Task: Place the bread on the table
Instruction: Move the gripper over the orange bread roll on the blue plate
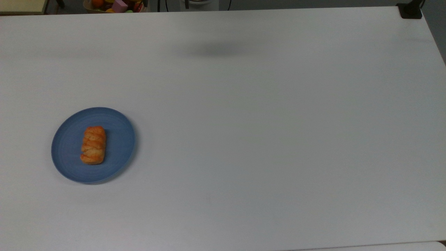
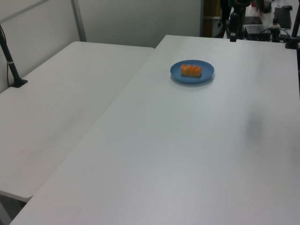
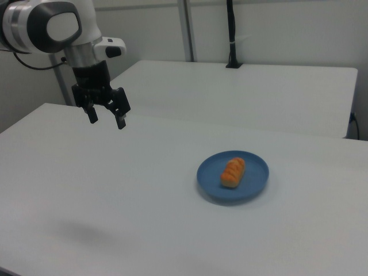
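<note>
I see nothing done yet: the bread (image 3: pixel 233 172) lies on the blue plate (image 3: pixel 256 183), my gripper (image 3: pixel 106 118) hanging wide and empty well apart above the table (image 3: pixel 144 218).

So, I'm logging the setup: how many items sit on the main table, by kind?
Bread: 1
Blue plate: 1
Total: 2, with the bread lying on the plate, on the table.

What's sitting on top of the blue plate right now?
Just the bread, lying near the middle of the blue plate. The patch of plate beneath it is covered.
</note>
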